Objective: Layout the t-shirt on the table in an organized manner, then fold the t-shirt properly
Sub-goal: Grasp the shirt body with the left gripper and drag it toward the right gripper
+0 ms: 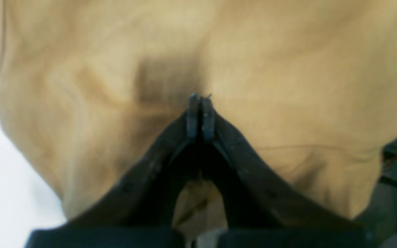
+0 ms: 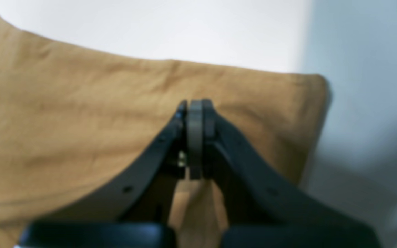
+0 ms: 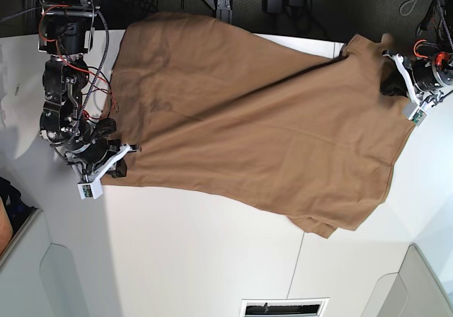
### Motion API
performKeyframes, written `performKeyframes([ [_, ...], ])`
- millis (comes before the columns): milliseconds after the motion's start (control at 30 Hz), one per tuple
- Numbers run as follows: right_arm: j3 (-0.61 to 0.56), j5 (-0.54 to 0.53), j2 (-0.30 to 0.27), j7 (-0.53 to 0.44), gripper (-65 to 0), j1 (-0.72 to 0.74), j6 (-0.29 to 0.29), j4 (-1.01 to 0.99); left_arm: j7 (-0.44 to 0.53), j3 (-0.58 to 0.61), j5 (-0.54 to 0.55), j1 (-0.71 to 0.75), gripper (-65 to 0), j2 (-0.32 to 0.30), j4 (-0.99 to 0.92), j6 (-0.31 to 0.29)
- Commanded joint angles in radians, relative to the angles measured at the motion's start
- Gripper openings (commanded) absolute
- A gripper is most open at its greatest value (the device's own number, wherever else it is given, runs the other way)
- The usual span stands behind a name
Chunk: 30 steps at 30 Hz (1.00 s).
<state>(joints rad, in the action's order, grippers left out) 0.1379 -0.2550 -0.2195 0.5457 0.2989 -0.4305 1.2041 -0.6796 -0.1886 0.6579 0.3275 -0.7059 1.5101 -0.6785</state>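
We judge the tan-brown soft cloth t-shirt point(image 3: 248, 126) light and limp, best held by its edges, where the left gripper point(image 1: 200, 103) and right gripper point(image 2: 195, 113) pinch it over the white table point(image 3: 198, 260).

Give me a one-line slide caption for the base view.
Both arms stretch the tan t-shirt above the white table, left gripper and right gripper each shut on an edge.

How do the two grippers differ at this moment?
The left gripper sits at the shirt's far end on the base view's right; the right gripper is at the opposite end. The left wrist view shows cloth all around; the right shows a cloth edge against white table. Both are shut on the shirt.
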Motion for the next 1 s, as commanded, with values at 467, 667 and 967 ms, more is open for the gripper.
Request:
performKeyframes([
  [467,0.004,-0.014,-0.013,0.066,-65.0,0.024,-0.004,0.012,-0.050,0.328,-0.211,-0.544,-65.0,0.102,-0.440,0.178],
  [667,0.004,-0.027,-0.013,0.088,-65.0,0.021,-0.004,0.012,-0.043,0.365,-0.264,-0.780,-65.0,0.222,-0.657,0.177],
  [967,0.004,-0.127,-0.013,0.147,-65.0,-0.006,-0.004,0.013,-0.074,0.368,-0.262,-0.928,-65.0,0.317,-0.725,0.166],
])
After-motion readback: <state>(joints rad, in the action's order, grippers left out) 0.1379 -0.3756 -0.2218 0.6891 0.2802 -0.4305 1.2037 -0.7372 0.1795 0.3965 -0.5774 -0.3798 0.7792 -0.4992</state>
